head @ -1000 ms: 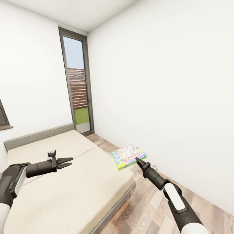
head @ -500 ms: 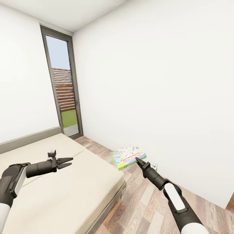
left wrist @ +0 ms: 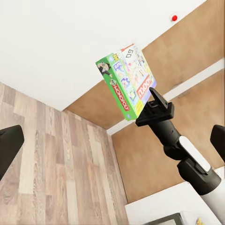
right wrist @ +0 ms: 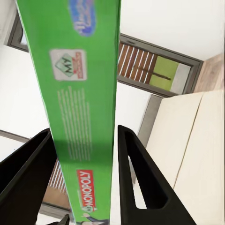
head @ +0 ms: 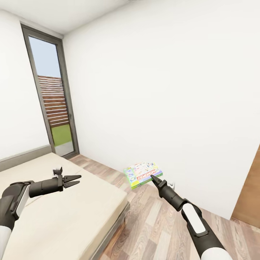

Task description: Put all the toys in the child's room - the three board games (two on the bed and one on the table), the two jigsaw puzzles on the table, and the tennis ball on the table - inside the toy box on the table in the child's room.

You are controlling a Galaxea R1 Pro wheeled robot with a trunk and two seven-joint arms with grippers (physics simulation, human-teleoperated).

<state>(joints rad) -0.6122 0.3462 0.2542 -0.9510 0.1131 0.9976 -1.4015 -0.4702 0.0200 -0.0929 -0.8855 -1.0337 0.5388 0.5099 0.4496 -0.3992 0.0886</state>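
Above the wood floor (head: 159,231) just off the bed's (head: 72,213) foot corner, the right gripper (head: 153,178) holds a board game (head: 142,173), the white-green Monopoly box with a red logo, clamped by its edge and lifted clear of both bed and floor. Box is tilted, printed top facing up toward the head camera, green side facing the bed. In the right wrist view the green side of the board game (right wrist: 84,108) runs between the two black fingers (right wrist: 140,178), which press it on both sides. In the left wrist view the same box (left wrist: 126,82) sits on top of the right gripper (left wrist: 152,101), with brown wall panelling behind.

Left gripper (head: 74,180) hangs over the bed's beige mattress, well apart from the box, fingers wide open and nothing between them; in its own wrist view the finger tips (left wrist: 9,145) sit at opposite edges of the frame with floor between them.

Bed is low, plain beige top, dark grey frame, nothing visible lying on the shown part. Beyond the bed's head end, a tall dark-framed glass door (head: 50,101) shows slatted fence and grass outside. White wall (head: 162,90) runs along the far side of the floor from the bed; a brown wooden panel (head: 249,191) stands at its far right end. Small white fitting on the right gripper's wrist just beside the box.
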